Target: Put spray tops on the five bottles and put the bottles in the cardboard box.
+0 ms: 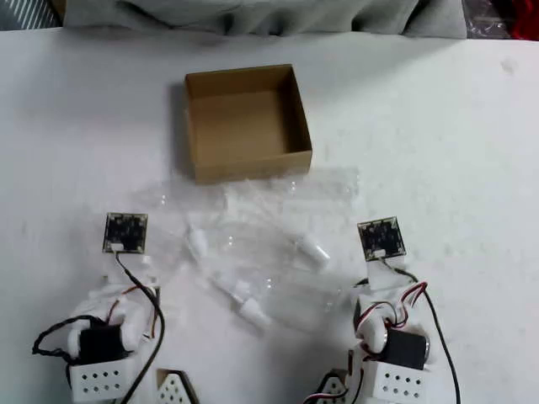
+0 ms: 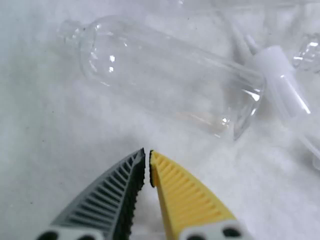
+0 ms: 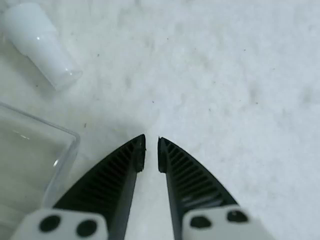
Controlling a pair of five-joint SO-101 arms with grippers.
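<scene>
Closest to me, the left claw [image 2: 147,152] is pinched shut on nothing. The right claw [image 3: 151,140] is all but shut, a sliver between its tips, and it holds nothing either. Both hang low over the white table [image 1: 455,126], by my guess parked before work begins. The cardboard box [image 1: 253,166] sits at the far side, mouth up to take bottles. Between it and the arms, clear bottles [image 2: 165,75] lie on their sides uncapped, white spray tops [image 3: 42,37] loose among them.

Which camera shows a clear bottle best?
The left wrist view: a clear bottle lies on its side, uncapped, its neck and base plain. In the high view the bottles are faint glints between the arms. The right wrist view catches a clear edge, perhaps one.
</scene>
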